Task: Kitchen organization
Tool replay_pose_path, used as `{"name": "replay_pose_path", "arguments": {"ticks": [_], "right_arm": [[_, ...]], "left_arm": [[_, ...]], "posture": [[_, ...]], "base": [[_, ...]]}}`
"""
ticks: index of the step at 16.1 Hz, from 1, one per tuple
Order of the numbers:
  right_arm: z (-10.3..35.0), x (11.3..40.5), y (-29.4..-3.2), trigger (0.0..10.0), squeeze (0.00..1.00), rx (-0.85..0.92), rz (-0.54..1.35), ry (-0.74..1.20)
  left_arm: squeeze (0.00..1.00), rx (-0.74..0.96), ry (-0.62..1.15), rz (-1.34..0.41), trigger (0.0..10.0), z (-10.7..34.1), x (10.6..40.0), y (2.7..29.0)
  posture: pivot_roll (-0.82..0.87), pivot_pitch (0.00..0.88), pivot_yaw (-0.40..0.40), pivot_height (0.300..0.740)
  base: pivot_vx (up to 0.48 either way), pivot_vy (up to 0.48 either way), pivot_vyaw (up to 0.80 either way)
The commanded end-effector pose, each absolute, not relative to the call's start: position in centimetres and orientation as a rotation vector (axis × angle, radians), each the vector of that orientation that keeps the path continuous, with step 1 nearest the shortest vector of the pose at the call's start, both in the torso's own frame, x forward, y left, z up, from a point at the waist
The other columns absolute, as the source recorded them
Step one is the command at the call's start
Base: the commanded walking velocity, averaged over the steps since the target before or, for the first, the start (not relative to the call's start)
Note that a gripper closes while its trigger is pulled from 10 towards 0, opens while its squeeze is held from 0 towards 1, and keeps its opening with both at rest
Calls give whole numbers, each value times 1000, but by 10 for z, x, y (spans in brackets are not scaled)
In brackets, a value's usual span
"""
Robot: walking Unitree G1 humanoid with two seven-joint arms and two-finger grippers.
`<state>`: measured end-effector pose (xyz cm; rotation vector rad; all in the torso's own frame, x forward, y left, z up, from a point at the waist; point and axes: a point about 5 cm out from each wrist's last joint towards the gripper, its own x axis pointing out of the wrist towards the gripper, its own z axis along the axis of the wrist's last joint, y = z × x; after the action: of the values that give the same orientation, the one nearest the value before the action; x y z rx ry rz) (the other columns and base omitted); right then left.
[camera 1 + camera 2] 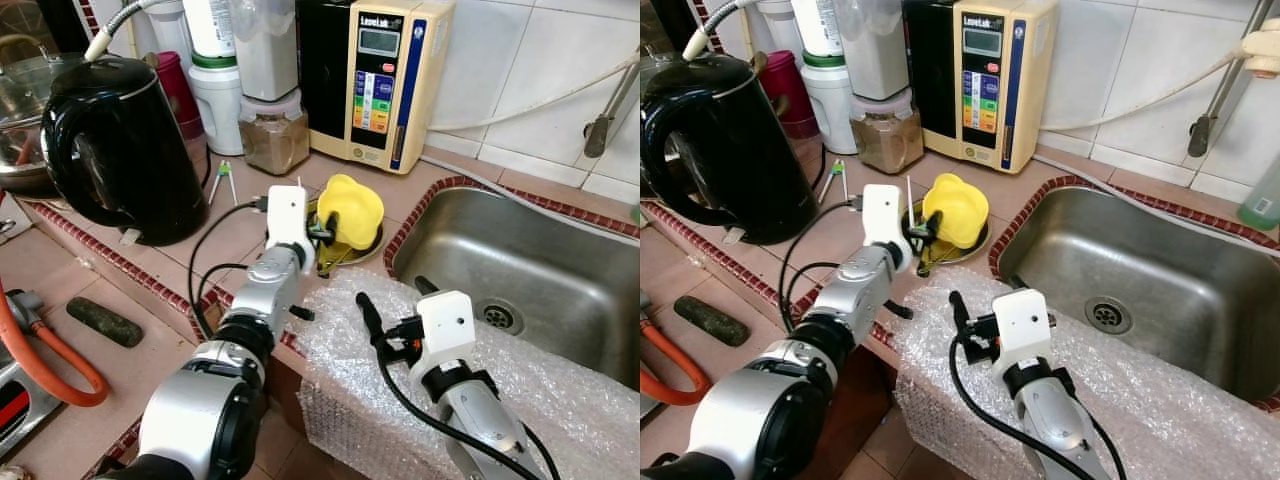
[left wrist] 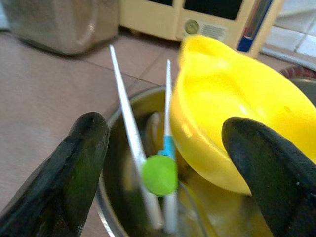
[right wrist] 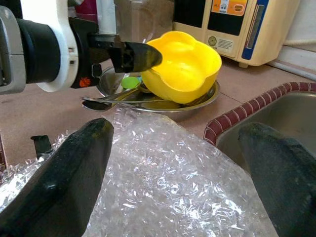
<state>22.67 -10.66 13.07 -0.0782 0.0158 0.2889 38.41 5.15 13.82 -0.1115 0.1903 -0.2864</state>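
While the left gripper (image 2: 163, 163) hangs spread wide over the steel dish (image 1: 372, 247), the yellow bowl (image 1: 351, 210) sits tilted in that dish at about 1 o'clock from its tips, against one finger (image 2: 269, 170), and two thin white sticks (image 2: 129, 123) run lengthwise between the fingers, pointing toward 12. That arm is stretched forward over the counter (image 1: 230, 235), clearly the nearer. At 5 o'clock from the bowl, the right gripper (image 3: 173, 163) hovers low over bubble wrap (image 1: 560, 390) by the sink (image 1: 540, 270), fingers also wide, holding nothing.
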Motion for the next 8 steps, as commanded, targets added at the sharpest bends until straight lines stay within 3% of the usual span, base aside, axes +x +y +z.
{"name": "replay_pose_path", "arguments": {"ticks": [1,2,3,4,5,7,8], "right_arm": [[130,225,-107,10000,0,-79,290,22],[130,225,-108,10000,0,-83,290,22],[130,225,-108,10000,0,-86,288,22],[130,225,-107,10000,0,-89,288,23],[129,225,-107,10000,0,-94,290,26],[128,224,-106,10000,0,-97,293,27],[129,225,-106,10000,0,-98,291,26]], "left_arm": [[1000,-88,206,-319,10000,144,386,45],[910,-91,232,-330,10000,142,385,42],[0,-114,255,-342,10000,142,384,40],[0,-132,274,-357,10000,142,384,37],[0,-159,291,-361,8471,142,383,36],[0,-172,313,-369,4941,142,383,35],[0,-187,329,-363,2000,141,383,36]], "posture": [[-36,0,70,740],[-39,0,74,740],[-39,0,74,740],[-38,0,75,740],[-38,0,75,740],[-40,0,77,740],[-39,0,73,740]], "base": [[0,0,0],[0,0,0],[0,0,0],[0,0,0],[0,0,0],[0,0,0],[0,0,0]]}}
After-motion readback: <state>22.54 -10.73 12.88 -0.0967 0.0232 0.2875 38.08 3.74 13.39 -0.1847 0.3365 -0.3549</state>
